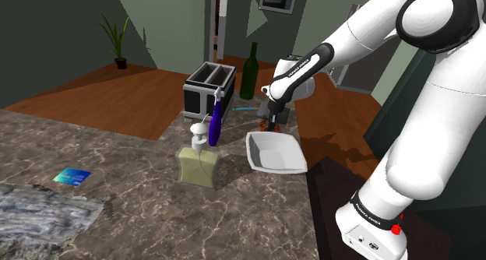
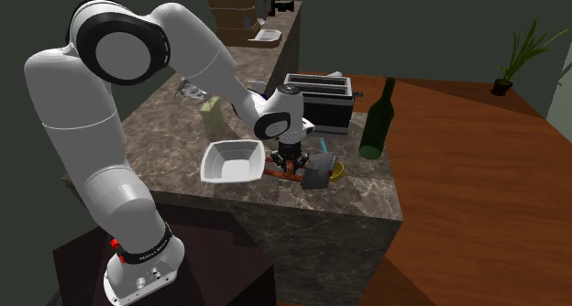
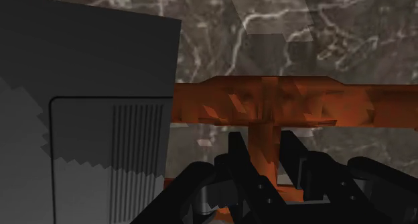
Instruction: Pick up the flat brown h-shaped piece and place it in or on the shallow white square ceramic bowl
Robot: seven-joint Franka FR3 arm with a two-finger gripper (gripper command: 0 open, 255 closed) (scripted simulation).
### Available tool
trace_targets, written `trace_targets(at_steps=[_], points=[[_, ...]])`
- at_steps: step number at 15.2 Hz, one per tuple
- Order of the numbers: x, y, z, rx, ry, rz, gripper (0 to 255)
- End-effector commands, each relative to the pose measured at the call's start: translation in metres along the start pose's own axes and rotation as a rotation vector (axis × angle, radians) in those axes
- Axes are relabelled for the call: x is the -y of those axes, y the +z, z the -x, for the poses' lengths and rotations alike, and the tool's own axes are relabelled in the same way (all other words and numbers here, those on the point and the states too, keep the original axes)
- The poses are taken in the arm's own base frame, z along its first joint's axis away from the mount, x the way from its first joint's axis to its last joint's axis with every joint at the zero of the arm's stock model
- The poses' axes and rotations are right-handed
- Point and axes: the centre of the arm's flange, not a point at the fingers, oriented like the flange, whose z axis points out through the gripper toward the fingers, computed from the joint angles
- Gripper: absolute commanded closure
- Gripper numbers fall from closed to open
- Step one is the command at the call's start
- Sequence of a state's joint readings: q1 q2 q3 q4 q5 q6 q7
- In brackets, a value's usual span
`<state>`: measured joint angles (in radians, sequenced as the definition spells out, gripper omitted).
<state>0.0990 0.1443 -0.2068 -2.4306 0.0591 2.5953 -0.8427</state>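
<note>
The flat reddish-brown H-shaped piece [image 3: 268,98] lies on the dark marble counter [image 1: 117,157], its crossbar between my fingers [image 3: 238,152]. My black gripper [image 3: 264,141] points straight down and clasps that crossbar. In the second exterior view the gripper [image 2: 291,159] stands over the piece [image 2: 278,172], just right of the shallow white square bowl [image 2: 213,162]. In the shoulder view the gripper [image 1: 272,124] hangs at the far edge of the bowl [image 1: 257,153], which holds nothing.
A dark grey box [image 2: 318,174] sits close beside the piece, near the counter's edge. A black toaster [image 1: 209,87], a green bottle [image 1: 249,72], a soap dispenser [image 1: 198,161] and a blue-handled tool [image 1: 216,118] stand nearby. A blue card [image 1: 72,177] lies further off.
</note>
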Motion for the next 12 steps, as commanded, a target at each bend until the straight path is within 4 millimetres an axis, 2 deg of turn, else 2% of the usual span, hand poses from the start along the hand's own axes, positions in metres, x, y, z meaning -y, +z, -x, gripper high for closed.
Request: trace_targets(at_steps=[1, 3, 12], points=[[-0.001, 0.001, 0.001, 0.000, 0.002, 0.001, 255], [-0.001, 0.000, 0.001, 0.000, 0.002, 0.001, 255], [-0.002, -0.047, 0.000, 0.000, 0.002, 0.001, 255]])
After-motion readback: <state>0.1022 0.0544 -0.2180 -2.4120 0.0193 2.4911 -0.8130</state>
